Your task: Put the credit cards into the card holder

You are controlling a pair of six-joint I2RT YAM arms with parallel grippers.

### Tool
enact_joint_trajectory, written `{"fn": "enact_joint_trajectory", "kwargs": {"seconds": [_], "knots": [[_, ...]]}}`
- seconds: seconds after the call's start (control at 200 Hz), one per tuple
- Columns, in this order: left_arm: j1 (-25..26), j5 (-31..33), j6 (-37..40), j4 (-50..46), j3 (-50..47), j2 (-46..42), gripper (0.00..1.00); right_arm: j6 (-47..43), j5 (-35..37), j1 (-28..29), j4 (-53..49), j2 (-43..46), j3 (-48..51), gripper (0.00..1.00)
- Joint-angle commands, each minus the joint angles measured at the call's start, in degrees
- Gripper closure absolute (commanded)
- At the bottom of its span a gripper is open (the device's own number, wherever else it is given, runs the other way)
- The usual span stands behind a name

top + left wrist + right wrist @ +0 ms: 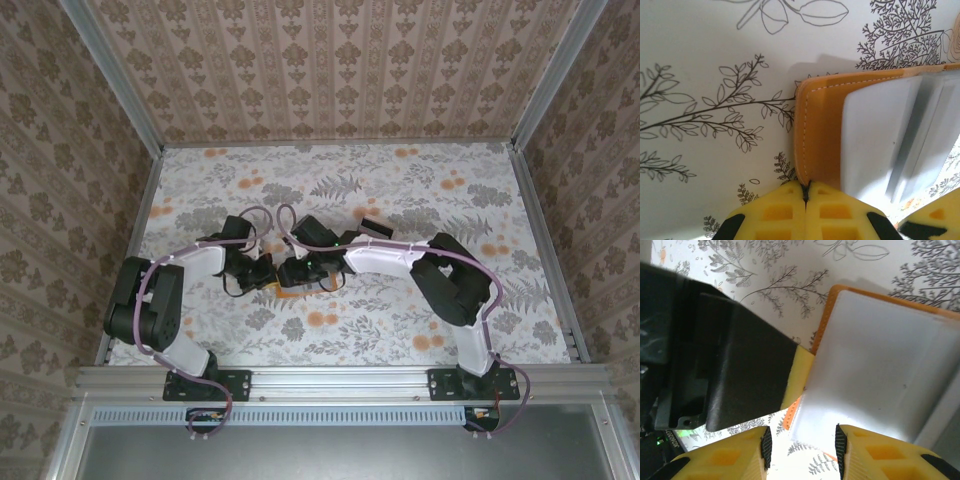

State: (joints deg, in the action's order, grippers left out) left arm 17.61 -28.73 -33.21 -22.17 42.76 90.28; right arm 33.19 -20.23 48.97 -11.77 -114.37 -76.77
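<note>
table (pixel 400 180) lying under card holder (pixel 293 293) | pale sleeves lying on card holder's inner face | left gripper (pixel 805 192) pinching card holder's left edge | right gripper (pixel 800 440) hanging over card holder, seemingly straddling sleeve's corner

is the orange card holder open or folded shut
Open: the card holder lies spread, pale grey inside facing up within its orange rim.

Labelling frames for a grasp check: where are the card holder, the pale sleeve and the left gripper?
card holder (pixel 817 130), left wrist view, orange stitched flap.
pale sleeve (pixel 880 360), right wrist view, face centre.
left gripper (pixel 805 192), left wrist view, seam between closed fingertips.
</note>
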Motion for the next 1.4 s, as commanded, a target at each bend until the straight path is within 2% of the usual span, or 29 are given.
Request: {"fn": "enact_joint_trajectory", "kwargs": {"seconds": [0.0, 0.265, 0.32, 0.39, 0.51, 0.73, 0.855, 0.97, 1.11, 1.37, 1.395], "knots": [[0.32, 0.34, -0.37, -0.45, 0.21, 1.19, 1.00, 0.82, -1.50, -0.51, 1.01, -0.85, -0.74, 0.59], [-0.02, 1.42, 0.08, -1.76, -0.05, 0.37, 1.00, 0.80, -0.46, -2.02, 1.82, 1.17, 2.23, 0.59], [-0.42, 1.90, -0.08, -2.07, -0.29, -0.62, 0.93, 0.57, -0.07, -2.61, 1.76, 2.46, 3.23, 0.59], [-0.81, 2.18, -0.12, -2.64, -0.25, -2.03, 0.75, -0.23, 0.72, -3.38, 0.64, 4.07, 3.83, 0.59], [-0.82, 3.92, 0.91, -6.13, 1.54, -4.69, 0.65, -1.40, 1.95, -5.33, -0.51, 7.14, 5.39, 0.59], [-1.47, 7.30, 2.91, -13.13, 5.60, -9.11, 0.61, -4.07, 4.37, -9.40, -3.40, 15.02, 7.99, 0.59], [-2.18, 10.00, 4.33, -16.91, 8.20, -12.00, 0.58, -6.96, 8.19, -12.78, -6.95, 19.41, 9.18, 0.57], [-2.22, 9.17, 4.48, -16.05, 9.21, -13.20, 0.57, -9.45, 10.70, -17.07, -9.12, 22.67, 11.01, 0.55], [-0.26, 6.41, 2.85, -11.86, 11.56, -10.30, 0.56, -12.81, 12.67, -22.23, -11.62, 25.59, 12.75, 0.52], [8.14, 6.49, 3.10, -9.12, 26.19, 3.25, 0.56, -18.60, 15.97, -29.38, -15.07, 26.61, 13.41, 0.47], [10.26, 6.33, 3.30, -9.14, 27.82, 4.90, 0.56, -19.08, 15.93, -29.77, -15.16, 26.36, 13.32, 0.47]]}}
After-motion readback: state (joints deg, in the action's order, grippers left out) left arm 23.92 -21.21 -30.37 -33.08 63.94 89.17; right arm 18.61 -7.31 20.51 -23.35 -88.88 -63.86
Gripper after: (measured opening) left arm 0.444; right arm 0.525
